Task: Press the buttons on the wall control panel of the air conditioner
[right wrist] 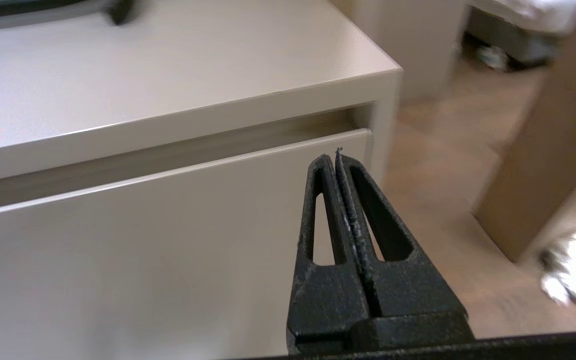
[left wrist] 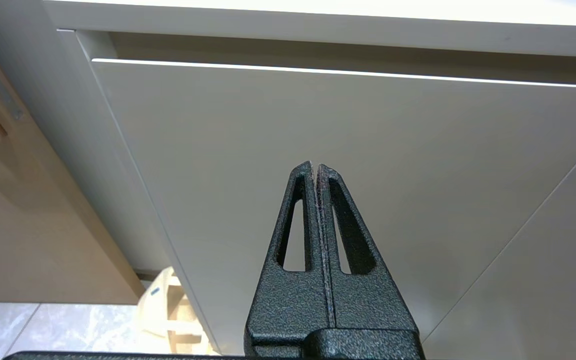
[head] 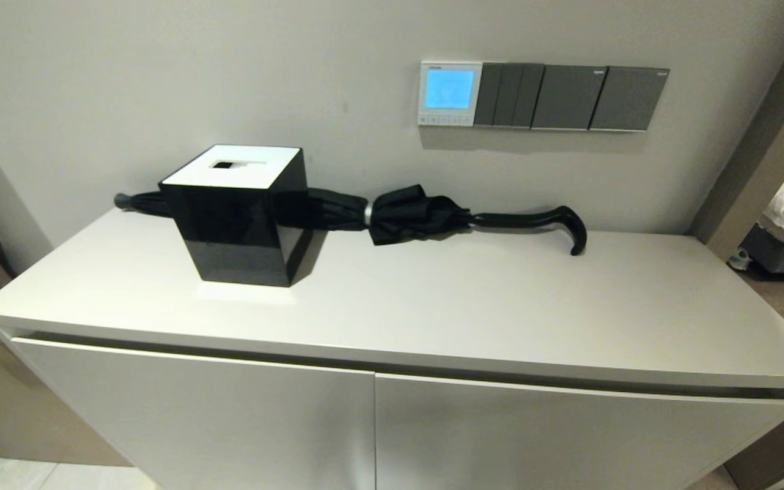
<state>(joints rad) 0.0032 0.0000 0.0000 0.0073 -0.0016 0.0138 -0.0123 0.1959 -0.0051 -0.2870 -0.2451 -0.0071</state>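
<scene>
Both grippers low before the cabinet; lit panel on the wall above.

The small white-framed wall control panel (head: 449,93), its screen glowing light blue, hangs on the beige wall with its row of tiny grey buttons (head: 445,120) along the bottom edge, touching the dark grey switch plates (head: 571,96) beside it. Beneath, on the white cabinet top (head: 474,306), lie a folded black umbrella (head: 419,214) and a glossy black tissue box (head: 239,214). The left gripper (left wrist: 315,165) and right gripper (right wrist: 337,154) point at the cabinet doors, jaws pressed together, empty.
</scene>
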